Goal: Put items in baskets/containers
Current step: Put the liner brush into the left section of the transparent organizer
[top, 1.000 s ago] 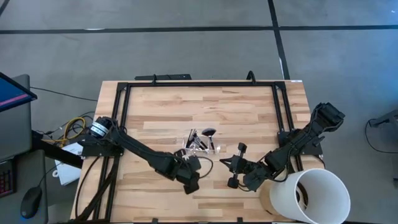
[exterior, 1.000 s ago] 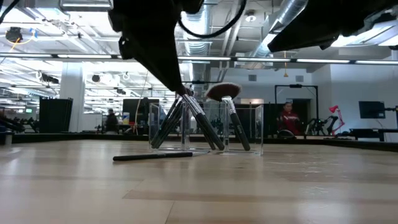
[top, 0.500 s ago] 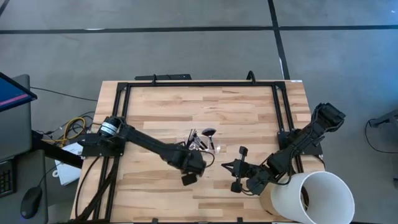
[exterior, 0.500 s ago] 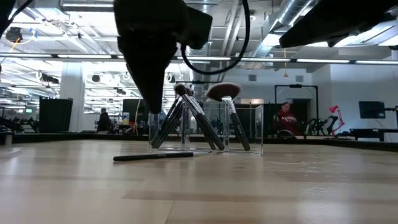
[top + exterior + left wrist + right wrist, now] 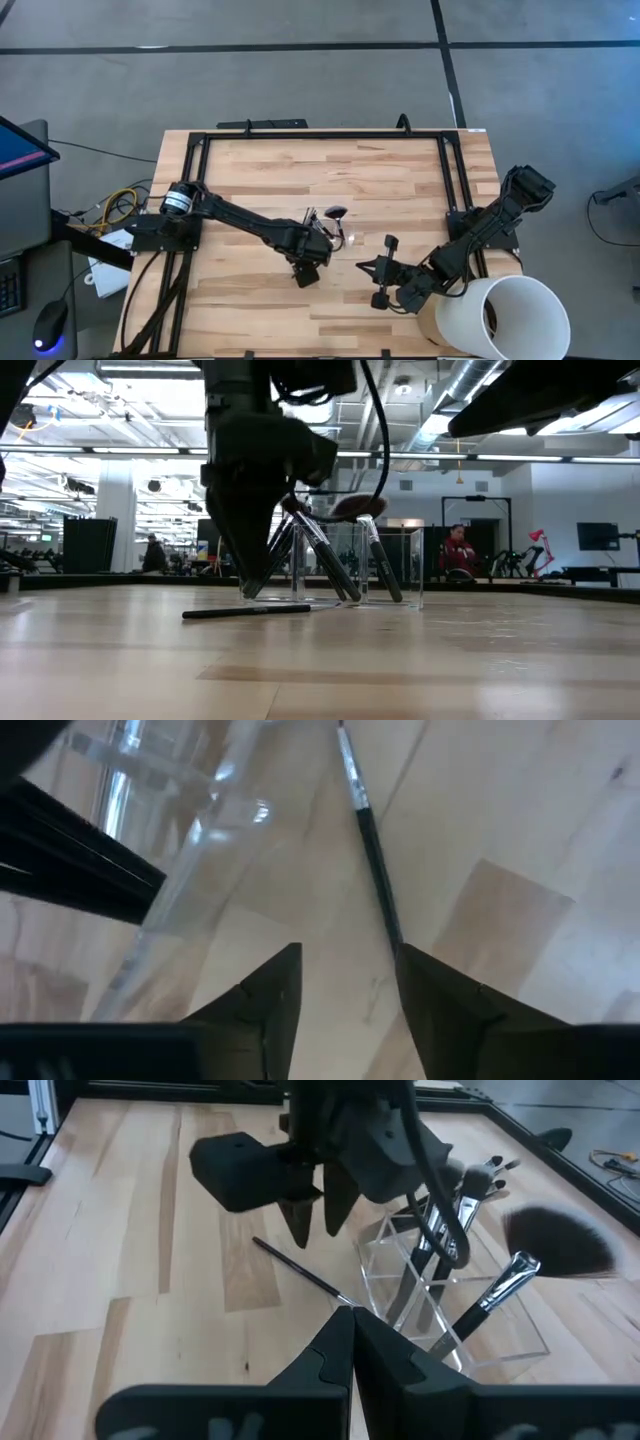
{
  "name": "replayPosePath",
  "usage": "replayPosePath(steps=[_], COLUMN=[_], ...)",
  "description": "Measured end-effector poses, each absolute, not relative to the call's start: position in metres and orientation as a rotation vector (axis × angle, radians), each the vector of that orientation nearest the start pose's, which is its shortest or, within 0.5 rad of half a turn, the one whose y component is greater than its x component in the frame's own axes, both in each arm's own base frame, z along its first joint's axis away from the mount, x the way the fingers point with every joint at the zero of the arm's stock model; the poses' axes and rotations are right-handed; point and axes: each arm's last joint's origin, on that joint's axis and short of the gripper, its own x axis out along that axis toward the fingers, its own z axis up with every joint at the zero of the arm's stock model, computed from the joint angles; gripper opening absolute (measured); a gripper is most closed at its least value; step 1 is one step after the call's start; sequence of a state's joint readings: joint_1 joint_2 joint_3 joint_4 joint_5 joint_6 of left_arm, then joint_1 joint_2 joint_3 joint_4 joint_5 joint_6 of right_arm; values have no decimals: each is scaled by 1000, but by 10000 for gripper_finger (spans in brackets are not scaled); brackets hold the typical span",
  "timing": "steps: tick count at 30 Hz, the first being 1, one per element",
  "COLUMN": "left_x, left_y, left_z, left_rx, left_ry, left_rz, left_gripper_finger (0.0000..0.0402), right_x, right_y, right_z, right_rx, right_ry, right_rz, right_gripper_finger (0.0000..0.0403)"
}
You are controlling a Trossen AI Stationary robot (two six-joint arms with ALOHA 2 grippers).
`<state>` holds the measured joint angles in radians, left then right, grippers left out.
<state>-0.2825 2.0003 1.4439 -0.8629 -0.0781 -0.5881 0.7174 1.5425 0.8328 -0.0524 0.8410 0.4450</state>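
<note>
Since a second ago the left arm has shifted a little and sunk lower beside the clear tray (image 5: 322,232) and its jaws have spread apart.

High view: the left gripper (image 5: 308,268) now hangs at the tray's 7 o'clock corner. The right gripper (image 5: 378,272) waits off at the tray's 4 o'clock, near the white bucket (image 5: 505,318). Brushes bristle out of the tray, the fan brush (image 5: 336,212) at its 1 o'clock; the loose one is too thin to find here.

Low view: one loose brush (image 5: 246,612) lies flat on the bench (image 5: 320,660) in front of the tray, the left gripper coming down over its right half.

Left wrist view: the open jaws straddle that brush's dark handle, not yet touching it.

Right wrist view: this arm's own jaws are pressed shut on nothing.

The brush looks light, stiff and slick, likely to roll; mid-handle seems the best hold. The tray wall is hard to trace, and how many brushes it holds cannot be counted.
</note>
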Motion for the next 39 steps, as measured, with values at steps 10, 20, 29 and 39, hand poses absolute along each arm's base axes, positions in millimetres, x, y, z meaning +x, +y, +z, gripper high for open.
replayPosePath(steps=[10, 20, 29, 39], left_x=[368, 368, 369, 363], left_y=[-107, -119, -119, -136], left_z=[162, 153, 148, 148], left_rx=[-290, -259, -212, -194], left_ry=[1390, 1389, 1373, 1383], left_rz=[205, 199, 244, 202], left_gripper_finger=[147, 139, 115, 90], right_x=[240, 240, 240, 240], right_y=[181, 182, 182, 182], right_z=[193, 193, 193, 193], right_rx=[-102, -101, -101, -100], right_ry=[498, 498, 499, 500], right_rz=[-231, -228, -225, -223], right_gripper_finger=[1, 1, 1, 1])
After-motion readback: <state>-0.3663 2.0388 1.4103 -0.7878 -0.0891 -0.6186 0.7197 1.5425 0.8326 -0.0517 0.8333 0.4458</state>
